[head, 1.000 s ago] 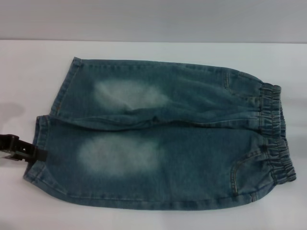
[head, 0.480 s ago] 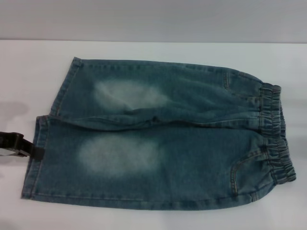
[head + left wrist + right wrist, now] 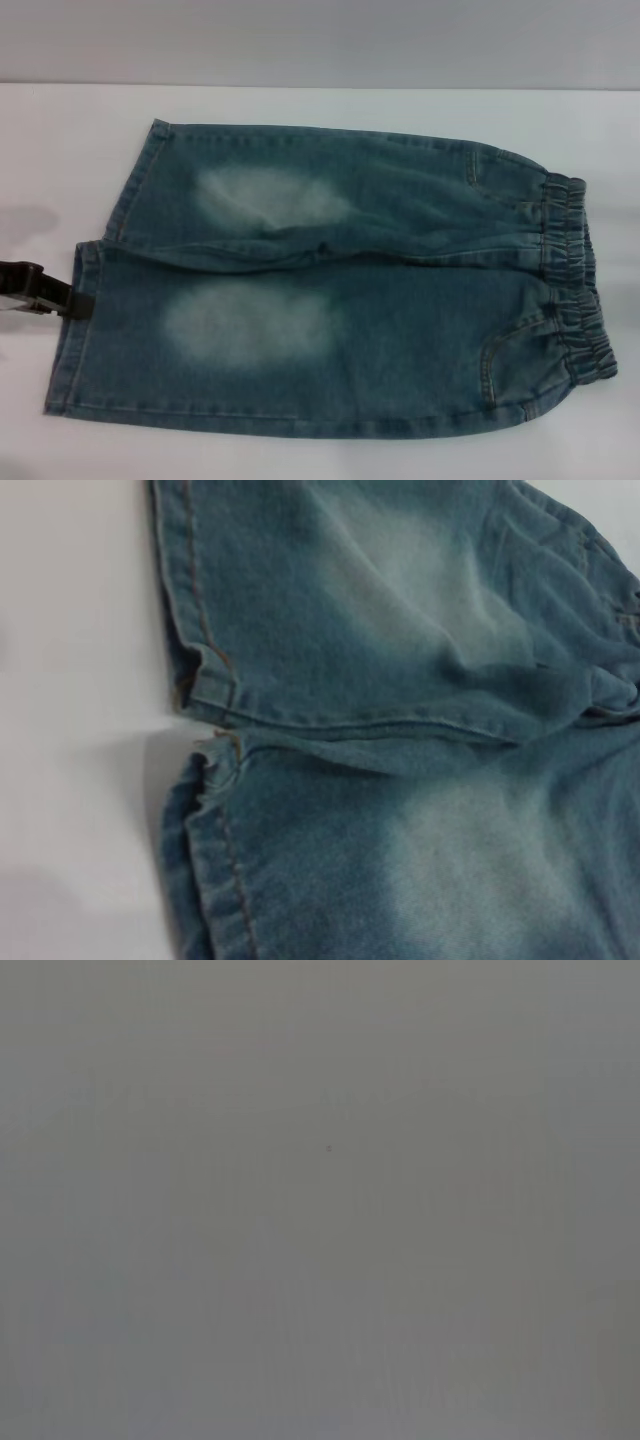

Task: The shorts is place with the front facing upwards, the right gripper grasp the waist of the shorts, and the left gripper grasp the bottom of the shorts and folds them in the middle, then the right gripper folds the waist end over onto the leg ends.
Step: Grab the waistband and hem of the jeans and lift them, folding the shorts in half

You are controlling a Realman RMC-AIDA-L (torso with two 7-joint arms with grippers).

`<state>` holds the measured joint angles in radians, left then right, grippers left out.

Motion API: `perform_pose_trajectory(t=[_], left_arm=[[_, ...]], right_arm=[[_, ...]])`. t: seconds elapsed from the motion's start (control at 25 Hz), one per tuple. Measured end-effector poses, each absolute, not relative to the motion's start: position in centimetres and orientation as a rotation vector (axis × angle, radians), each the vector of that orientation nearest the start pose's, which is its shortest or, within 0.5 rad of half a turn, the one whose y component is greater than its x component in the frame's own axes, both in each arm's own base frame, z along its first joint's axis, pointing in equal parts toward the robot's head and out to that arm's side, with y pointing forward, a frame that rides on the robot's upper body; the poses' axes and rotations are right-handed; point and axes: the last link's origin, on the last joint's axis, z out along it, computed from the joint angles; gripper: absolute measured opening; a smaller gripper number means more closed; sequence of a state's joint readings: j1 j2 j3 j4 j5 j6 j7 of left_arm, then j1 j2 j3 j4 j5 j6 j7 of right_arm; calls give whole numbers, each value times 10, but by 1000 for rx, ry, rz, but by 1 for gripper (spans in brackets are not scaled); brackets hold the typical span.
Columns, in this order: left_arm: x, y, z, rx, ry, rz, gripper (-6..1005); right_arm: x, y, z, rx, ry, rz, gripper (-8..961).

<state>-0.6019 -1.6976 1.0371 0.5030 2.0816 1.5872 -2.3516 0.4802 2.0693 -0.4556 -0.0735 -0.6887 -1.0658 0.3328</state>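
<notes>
We see the shorts [image 3: 340, 300] lying flat across the middle of the head frame on the white table [image 3: 60, 150], waist [image 3: 575, 275] at the right, hems [image 3: 85, 300] at the left. Our left gripper [image 3: 72, 300] reaches in from the left edge, its tip at the nearer leg's hem; whether it grips the cloth we cannot tell. Our right gripper is out of sight.
</notes>
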Motion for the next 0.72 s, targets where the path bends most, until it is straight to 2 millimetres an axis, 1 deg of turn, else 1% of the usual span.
perform_pose_trajectory(t=[0.16, 0.36, 0.6, 0.72], left_arm=[[-321, 336, 101, -2390, -1886, -53, 69], [-321, 331, 105, -2385, -1930, -63, 277], [-327, 320, 98, -2398, -1963, 33, 477], [-331, 316, 95, -2394, -1973, 48, 584]], right_arm=[[383, 340, 50, -1266, 737, 654, 540], [383, 341, 51, -1266, 734, 654, 540], [382, 342, 52, -1267, 730, 656, 540], [382, 343, 51, -1268, 735, 652, 540]])
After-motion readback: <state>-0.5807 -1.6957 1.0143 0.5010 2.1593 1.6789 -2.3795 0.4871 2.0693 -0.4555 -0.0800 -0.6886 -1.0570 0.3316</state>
